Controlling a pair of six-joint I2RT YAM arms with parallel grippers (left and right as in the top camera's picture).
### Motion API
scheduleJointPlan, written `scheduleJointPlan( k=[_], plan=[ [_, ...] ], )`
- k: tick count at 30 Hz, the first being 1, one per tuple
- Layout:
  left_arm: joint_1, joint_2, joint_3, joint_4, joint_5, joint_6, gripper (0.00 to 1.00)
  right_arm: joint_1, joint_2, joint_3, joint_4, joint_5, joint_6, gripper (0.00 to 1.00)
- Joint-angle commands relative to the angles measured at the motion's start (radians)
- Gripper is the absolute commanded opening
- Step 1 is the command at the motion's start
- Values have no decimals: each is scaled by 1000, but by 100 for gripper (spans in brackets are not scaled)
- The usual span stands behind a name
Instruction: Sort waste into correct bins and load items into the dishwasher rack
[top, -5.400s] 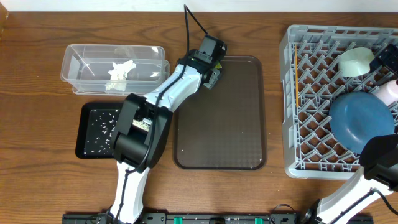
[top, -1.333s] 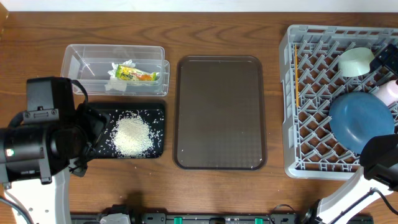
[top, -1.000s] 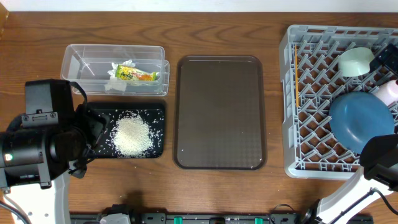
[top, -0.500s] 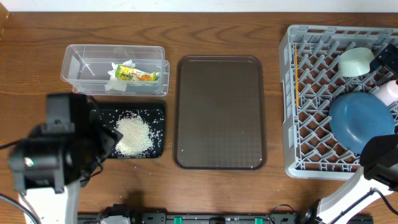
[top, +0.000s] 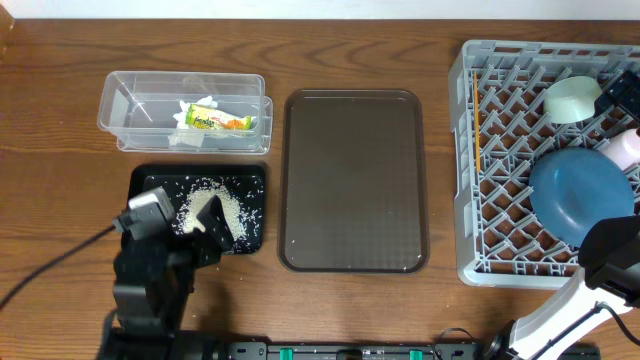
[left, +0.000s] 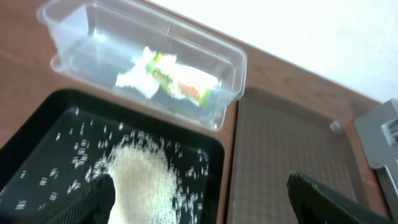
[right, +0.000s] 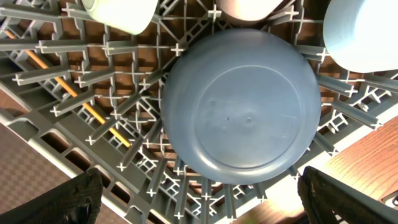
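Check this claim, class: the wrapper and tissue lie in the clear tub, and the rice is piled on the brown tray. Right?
Not quite. The overhead view shows the rice piled on the black tray, not the brown tray. The wrapper and tissue do lie in the clear tub.

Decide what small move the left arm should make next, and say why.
Probably draw the left gripper back off the black tray to rest. Its fingers are open and empty; the rice lies in that tray, the wrapper and tissue in the clear tub, the dark-blue bowl in the rack, so nothing seems left to sort.
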Motion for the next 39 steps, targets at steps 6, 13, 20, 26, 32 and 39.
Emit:
scheduleJointPlan(
  k=[6,13,20,26,32,39],
  plan=[
    [-3,-91,-202,176,10,52,91,-5,-2,0,0,3,14,99],
    [-1,-160,-326,365,10,53,91,-5,-2,0,0,3,14,99],
    [4,-271,-434,523,-41,53,91,-5,-2,0,0,3,14,99],
    [39,-334,-526,570,-47,52,91,-5,-2,0,0,3,14,99],
    [51,-367,-568,595,-58,53,91,-5,-2,0,0,3,14,99],
    [63,-367,-568,492,-113,109,91,-5,-2,0,0,3,14,99]
  ],
)
